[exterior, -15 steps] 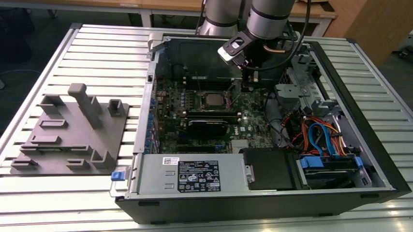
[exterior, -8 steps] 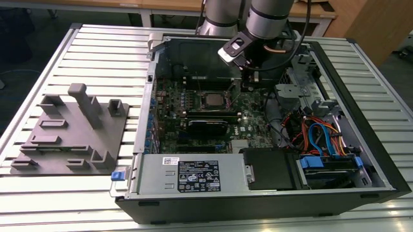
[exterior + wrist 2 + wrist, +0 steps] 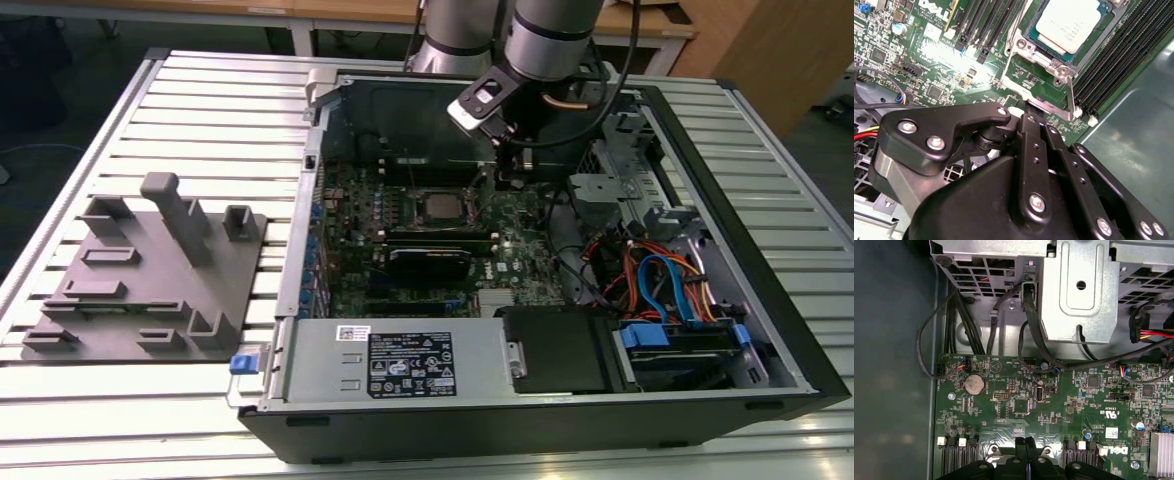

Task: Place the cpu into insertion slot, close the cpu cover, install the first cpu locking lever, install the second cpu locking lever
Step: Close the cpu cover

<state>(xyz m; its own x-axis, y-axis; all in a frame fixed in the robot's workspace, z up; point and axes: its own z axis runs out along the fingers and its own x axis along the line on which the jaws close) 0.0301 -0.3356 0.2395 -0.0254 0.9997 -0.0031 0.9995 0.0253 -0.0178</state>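
Setup sits on a silvery slatted metal surface (image 3: 200, 110) that spreads out all around the open computer case. Beyond it, past the far edge, are light wooden desks (image 3: 347, 10), a wooden panel (image 3: 767, 50) toward the exterior view's right, and dark grey floor (image 3: 134, 35).

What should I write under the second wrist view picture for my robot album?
The black claw sits close to the silvery cpu on the green motherboard.

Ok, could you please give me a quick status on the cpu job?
Hand shut, tips low beside a locking lever. Cpu seated, cpu cover looks down around it. Nothing seen blocking.
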